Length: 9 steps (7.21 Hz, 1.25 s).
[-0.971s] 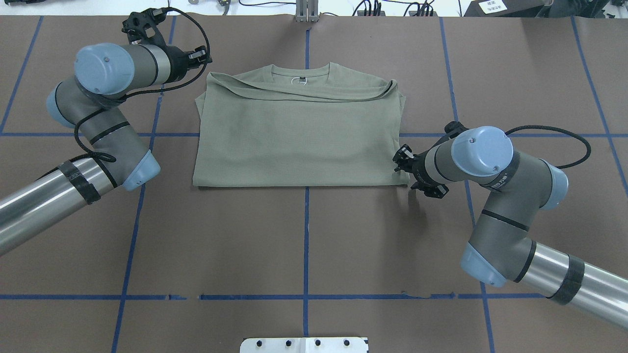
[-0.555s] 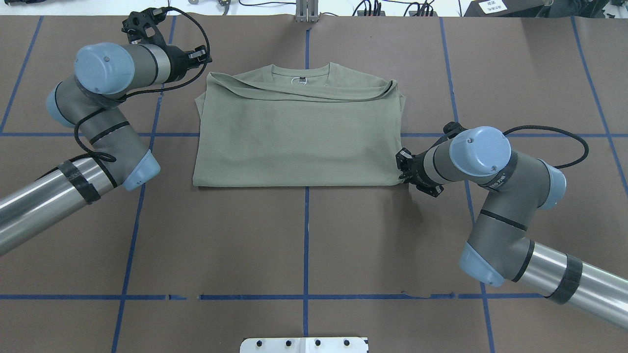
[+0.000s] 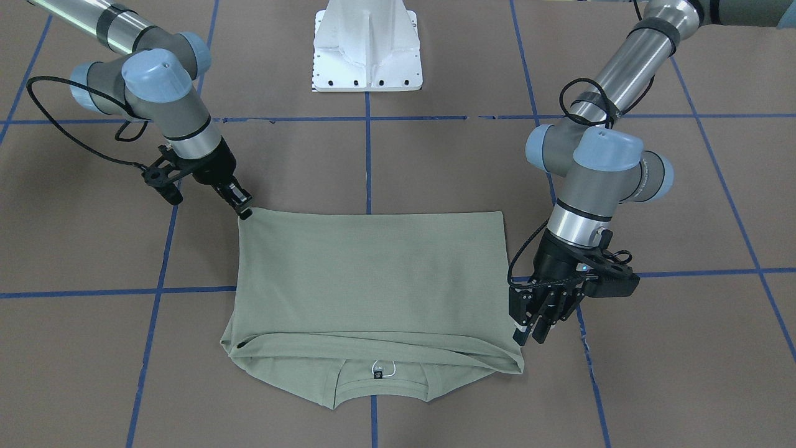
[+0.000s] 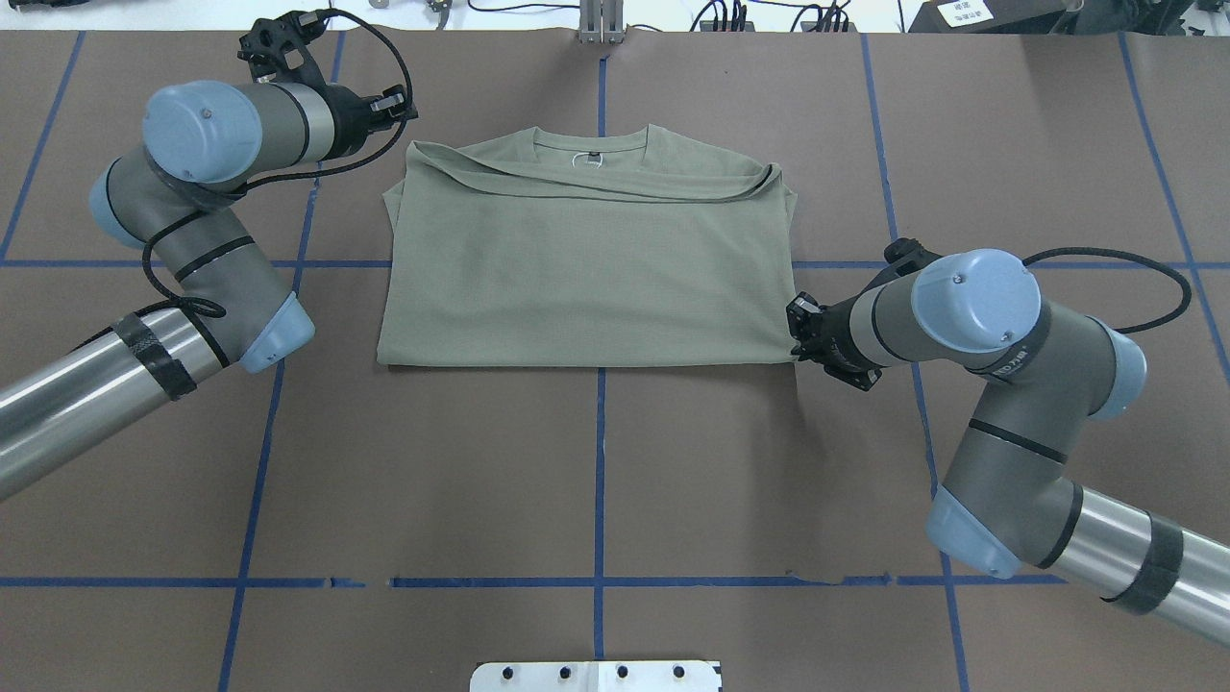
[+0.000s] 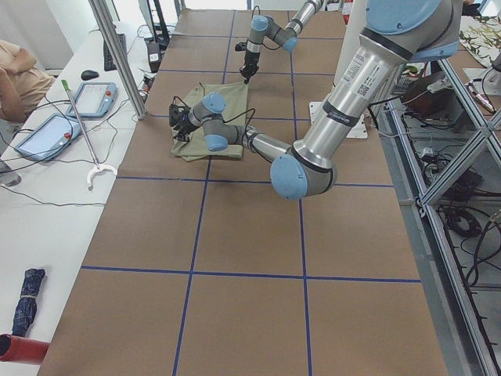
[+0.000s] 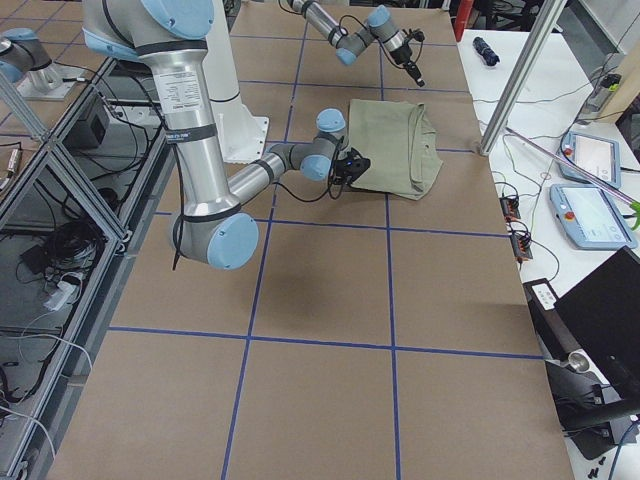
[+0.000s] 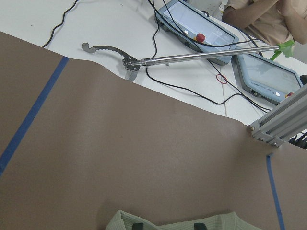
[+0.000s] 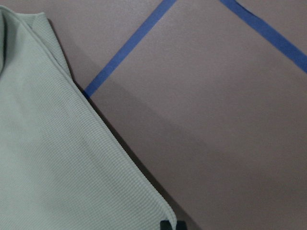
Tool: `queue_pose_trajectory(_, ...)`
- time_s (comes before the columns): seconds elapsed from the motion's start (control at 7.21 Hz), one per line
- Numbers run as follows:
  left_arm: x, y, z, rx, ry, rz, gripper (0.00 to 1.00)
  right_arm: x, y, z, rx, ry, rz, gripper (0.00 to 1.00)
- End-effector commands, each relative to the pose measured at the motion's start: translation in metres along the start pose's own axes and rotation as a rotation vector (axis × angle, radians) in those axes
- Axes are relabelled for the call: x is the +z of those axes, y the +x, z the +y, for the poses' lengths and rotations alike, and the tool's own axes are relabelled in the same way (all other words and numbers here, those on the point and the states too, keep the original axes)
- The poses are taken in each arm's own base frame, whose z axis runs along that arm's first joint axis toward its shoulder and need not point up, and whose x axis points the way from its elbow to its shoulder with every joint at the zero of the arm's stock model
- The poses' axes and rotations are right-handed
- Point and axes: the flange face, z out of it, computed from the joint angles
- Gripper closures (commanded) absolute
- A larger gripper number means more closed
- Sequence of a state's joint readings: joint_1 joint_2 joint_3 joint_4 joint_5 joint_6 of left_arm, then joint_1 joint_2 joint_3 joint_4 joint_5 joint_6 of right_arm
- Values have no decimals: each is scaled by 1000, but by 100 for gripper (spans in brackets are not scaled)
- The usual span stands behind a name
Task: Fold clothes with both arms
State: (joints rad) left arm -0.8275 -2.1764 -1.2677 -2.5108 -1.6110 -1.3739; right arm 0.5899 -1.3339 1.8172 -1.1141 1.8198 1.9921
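Where the front-facing camera looks down on my brown paper-covered table (image 3: 435,155) with blue tape lines (image 3: 367,162), the folded shirt (image 3: 373,274) lies at lower centre. The right gripper (image 3: 243,211) at frame left pinches its upper left corner, and the left gripper (image 3: 532,333) at frame right hangs spread just beside the cloth. From overhead I see the shirt in the upper middle, collar toward the top edge, and the left side view shows a white bench (image 5: 39,227) with tablet pendants (image 5: 43,135) along its left edge.
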Motion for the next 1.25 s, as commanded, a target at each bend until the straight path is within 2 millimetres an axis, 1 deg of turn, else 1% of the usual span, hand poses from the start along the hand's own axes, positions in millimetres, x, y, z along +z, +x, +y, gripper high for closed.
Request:
queue_pose_trajectory(0.0, -13, 10, -2, -1, 5, 29, 54, -66, 46, 24, -27, -82, -12, 100)
queue_pose_trajectory(0.14, -25, 12, 0, -27, 4, 49, 54, -98, 64, 34, -37, -170, 6, 100)
queue_pose_trajectory(0.28, -45, 19, 1, -51, 4, 78, 54, -115, 81, 44, -45, -244, 44, 100)
queue_pose_trajectory(0.42, -70, 31, 10, -76, -27, 94, 54, -129, 93, 52, -54, -309, 71, 100)
queue_pose_trajectory(0.56, -83, 42, 16, -118, -100, 102, 54, -131, 102, 66, -64, -409, 129, 100)
queue_pose_trajectory(0.69, -88, 41, 17, -127, -110, 106, 54, -131, 115, 91, -92, -538, 205, 100)
queue_pose_trajectory(0.83, -88, 36, 18, -126, -111, 100, 54, -130, 122, 106, -110, -592, 241, 100)
queue_pose_trajectory(0.97, -88, 37, 18, -126, -112, 102, 54, -127, 128, 120, -131, -618, 262, 100)
queue_pose_trajectory(1.11, -100, 46, 18, -142, -113, 127, 53, -125, 132, 125, -136, -626, 272, 96)
